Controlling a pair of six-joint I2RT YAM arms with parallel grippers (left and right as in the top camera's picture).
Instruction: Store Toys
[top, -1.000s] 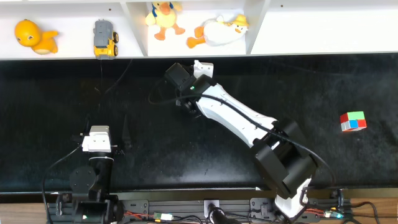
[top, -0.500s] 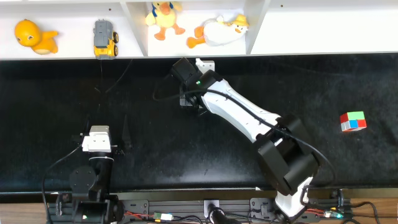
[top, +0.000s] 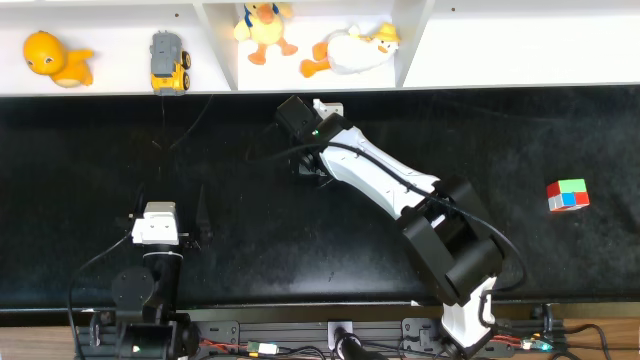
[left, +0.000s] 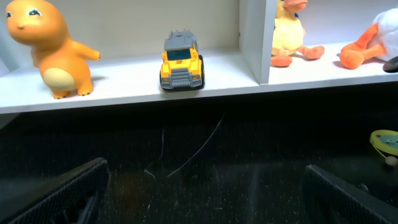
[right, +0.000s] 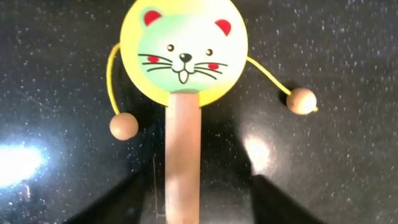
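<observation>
right gripper (right: 199, 186) apart astride rattle (right: 185, 53); left gripper (left: 205, 186) apart, facing truck (left: 181, 62); cube (top: 567, 195) aside

wooden rattle drum (right: 184, 74); glossy black tabletop (right: 348, 174)

The rattle's (right: 185, 56) wooden handle is cut off by the lower edge of the right wrist frame, where the right hand's (right: 200, 186) fingers (right: 115, 208) are blurred into dark shapes. In the top view, upper middle, the rattle is covered by the right arm (top: 375, 180). In the left wrist frame, the yellow duck (left: 289, 34) is cropped at the top edge and the white plush (left: 376, 43) at the right edge.
</observation>
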